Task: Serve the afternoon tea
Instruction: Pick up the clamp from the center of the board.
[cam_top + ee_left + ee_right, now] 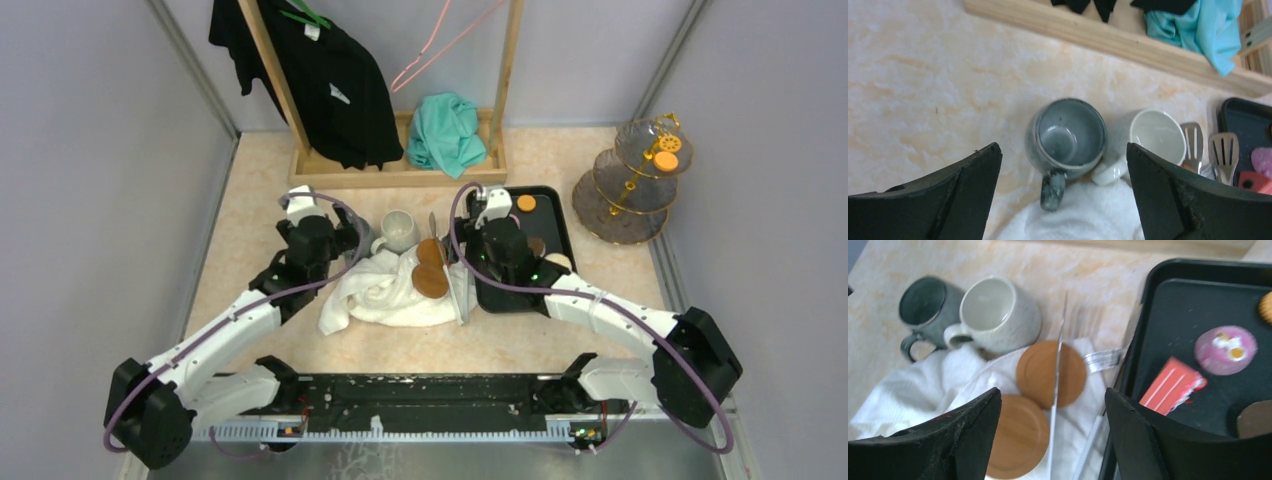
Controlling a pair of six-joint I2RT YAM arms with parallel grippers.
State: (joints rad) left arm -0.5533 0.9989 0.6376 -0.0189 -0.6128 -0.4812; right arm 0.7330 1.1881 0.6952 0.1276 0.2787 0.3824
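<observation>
The clear-glass three-tier stand (635, 180) with a gold frame stands at the far right, an orange disc (665, 158) on its top tier. A pink doughnut (1225, 350), a red piece (1173, 385) and another orange disc (526, 203) lie in the black tray (560, 235). The grey mug (1066, 137) stands upright beside a white mug (1155, 135), its handle resting on a white towel (1083, 215). My left gripper (1062, 150) hangs open above the grey mug, apart from it. My right gripper (1052, 392) is open over the towel, beside the tray's left rim.
Two round wooden coasters (1050, 372) (1015, 435) and long metal tongs (1055, 365) lie on the towel. A wooden clothes rack (400, 165) with a black garment and a teal cloth (445, 135) stands at the back. Grey walls close in on both sides.
</observation>
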